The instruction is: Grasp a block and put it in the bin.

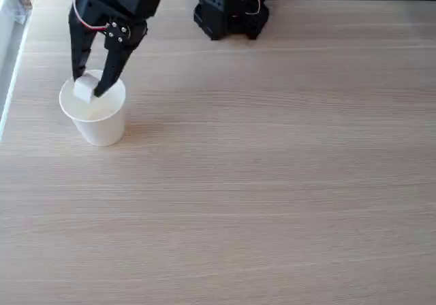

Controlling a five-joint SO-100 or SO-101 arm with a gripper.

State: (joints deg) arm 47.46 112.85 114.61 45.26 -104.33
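block: small white cube, pinched between the jaws right over the cup mouth, at the rim's 10 o'clock side, fixed view
jaws: black gripper clamped on the block, fingers angled down from 12 o'clock
bin: white paper cup, upright, rolled rim, at 9 o'clock of the bench
step: judged release stage; block looks above the opening, not yet dropped
handling: block likely light, stiff, smooth-faced, could slip; hold on two opposite flat faces, as now
cup risk: probably light and tippy, a finger nudge on the rim could knock it over
surface: pale wood-grain bench, matte, flat
room: black arm base at 12 o'clock with red and white wires; bright light from the 9 o'clock edge
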